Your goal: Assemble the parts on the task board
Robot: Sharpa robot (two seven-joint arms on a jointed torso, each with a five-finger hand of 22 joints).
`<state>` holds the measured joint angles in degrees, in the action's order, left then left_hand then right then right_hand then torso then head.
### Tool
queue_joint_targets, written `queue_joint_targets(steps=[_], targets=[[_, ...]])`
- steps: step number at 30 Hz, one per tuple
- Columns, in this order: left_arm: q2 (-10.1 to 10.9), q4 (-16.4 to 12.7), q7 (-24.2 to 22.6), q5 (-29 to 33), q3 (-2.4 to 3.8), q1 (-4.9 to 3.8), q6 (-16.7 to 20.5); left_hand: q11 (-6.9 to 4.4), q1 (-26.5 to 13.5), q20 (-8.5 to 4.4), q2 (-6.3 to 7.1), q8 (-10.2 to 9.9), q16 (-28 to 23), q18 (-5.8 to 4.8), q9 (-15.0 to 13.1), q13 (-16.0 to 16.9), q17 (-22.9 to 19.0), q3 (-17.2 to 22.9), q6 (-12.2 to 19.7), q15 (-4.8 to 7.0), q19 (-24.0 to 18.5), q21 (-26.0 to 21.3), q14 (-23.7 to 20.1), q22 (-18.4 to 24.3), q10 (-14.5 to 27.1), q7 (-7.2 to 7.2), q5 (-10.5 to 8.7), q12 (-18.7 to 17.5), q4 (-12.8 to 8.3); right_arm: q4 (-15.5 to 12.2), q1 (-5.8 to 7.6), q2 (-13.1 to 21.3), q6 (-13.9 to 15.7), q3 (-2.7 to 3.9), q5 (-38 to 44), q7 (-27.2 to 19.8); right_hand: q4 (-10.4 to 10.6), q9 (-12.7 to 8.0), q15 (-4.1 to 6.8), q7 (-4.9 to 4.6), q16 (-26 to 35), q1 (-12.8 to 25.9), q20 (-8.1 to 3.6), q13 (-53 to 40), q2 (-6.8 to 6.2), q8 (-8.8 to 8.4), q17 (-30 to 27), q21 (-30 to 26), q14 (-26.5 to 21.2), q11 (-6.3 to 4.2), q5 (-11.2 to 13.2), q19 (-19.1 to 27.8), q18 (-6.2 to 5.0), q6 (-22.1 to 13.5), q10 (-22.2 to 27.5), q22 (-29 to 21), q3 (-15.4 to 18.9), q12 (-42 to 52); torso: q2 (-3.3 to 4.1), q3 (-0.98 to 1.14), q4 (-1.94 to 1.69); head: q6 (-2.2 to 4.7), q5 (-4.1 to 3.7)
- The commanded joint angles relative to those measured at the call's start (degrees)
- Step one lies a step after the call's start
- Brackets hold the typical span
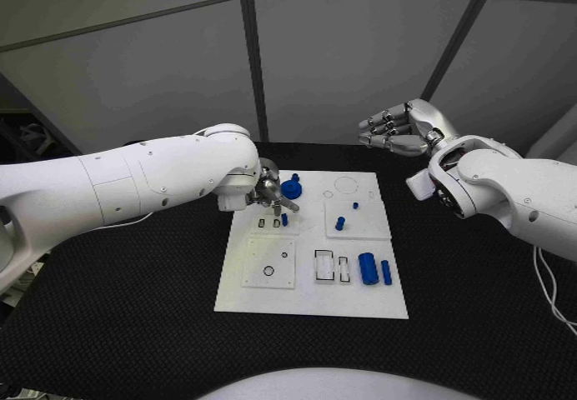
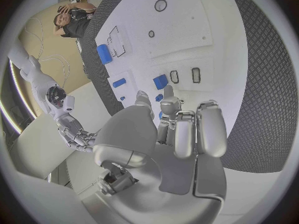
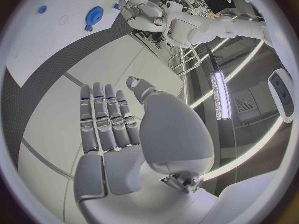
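Honestly, those little blue parts [image 1: 369, 268] look like light, rigid, slick plastic, so I'd pinch them around the middle. They're sitting on the white task board [image 1: 310, 302] mid-tabletop. The left hand [image 1: 272, 193] hovers over the board's far edge by the blue gear [image 1: 293, 188]; I can't tell if its fingers hold anything. The right hand [image 1: 400, 127] hangs off the board, fingers loosely curled, empty.

The task board [image 1: 315, 304] is plain white, marked with thin black outlines: rectangles and small rings. On it lie blue parts: a round gear-like blue part [image 1: 291, 191] near the board's far left corner, two small blue pegs [image 1: 340, 222] near the board's middle, and two blue cylinders [image 1: 374, 270] near the board's right edge. The bench [image 1: 132, 333] around the board is black with a fine woven texture. The left hand [image 1: 267, 193] and right hand [image 1: 400, 129] are silver, on white arms.
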<state>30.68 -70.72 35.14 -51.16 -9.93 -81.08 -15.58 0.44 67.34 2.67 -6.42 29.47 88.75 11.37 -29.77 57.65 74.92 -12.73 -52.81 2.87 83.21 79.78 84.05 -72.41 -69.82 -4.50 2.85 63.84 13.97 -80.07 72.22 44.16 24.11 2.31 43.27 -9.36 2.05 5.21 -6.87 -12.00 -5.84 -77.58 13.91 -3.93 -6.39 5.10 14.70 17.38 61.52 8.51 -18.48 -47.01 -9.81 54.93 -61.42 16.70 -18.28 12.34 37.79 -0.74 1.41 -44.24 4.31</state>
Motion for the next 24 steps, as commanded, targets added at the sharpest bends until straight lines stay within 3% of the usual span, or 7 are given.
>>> queue_joint_targets(steps=[1, 24], targets=[[-0.01, 0.09, -0.26, -0.43, 0.01, -0.03, -1.5, -0.04, 0.64, 0.11, -0.1, 0.26, -0.2, -8.06, -0.13, 0.1, 13.42, 0.15, 0.37, 0.35, 0.13, 0.25, 5.31, -0.16, 0.11, 0.0, -0.09, 0.03, -0.38, -0.08, 0.14, -0.09, 0.55, 0.05, -0.19, -0.1, -0.2, -0.05, -0.33, -0.42, 0.32, -0.03, -0.06, 0.07, -0.4, -0.11, -0.06, -0.36, -0.07, 0.42, -0.14, -0.49, -0.64, -0.05, 0.1, -0.07, 0.02, -0.34, 0.02, -0.03, 0.0, -0.23, -0.06], [-0.71, 1.18, -0.77, -0.43, -0.01, 0.5, -2.84, -0.16, 1.54, 0.07, -0.22, 0.87, -0.19, -8.13, -1.14, 0.2, 13.45, 0.79, 0.58, 0.45, 0.25, 0.54, 5.32, -0.64, -0.02, 0.11, -0.08, 0.12, -1.37, 0.23, 0.14, -0.65, 0.28, 0.05, -0.19, 0.08, -0.13, 0.0, -0.39, -0.5, 0.49, -0.01, -0.01, 0.12, -0.17, -0.05, -0.15, -0.71, -0.05, 0.45, -0.2, -0.58, -0.63, 0.13, 0.05, -0.33, 0.03, -0.29, 0.03, -0.08, 0.07, -0.56, -0.08]])
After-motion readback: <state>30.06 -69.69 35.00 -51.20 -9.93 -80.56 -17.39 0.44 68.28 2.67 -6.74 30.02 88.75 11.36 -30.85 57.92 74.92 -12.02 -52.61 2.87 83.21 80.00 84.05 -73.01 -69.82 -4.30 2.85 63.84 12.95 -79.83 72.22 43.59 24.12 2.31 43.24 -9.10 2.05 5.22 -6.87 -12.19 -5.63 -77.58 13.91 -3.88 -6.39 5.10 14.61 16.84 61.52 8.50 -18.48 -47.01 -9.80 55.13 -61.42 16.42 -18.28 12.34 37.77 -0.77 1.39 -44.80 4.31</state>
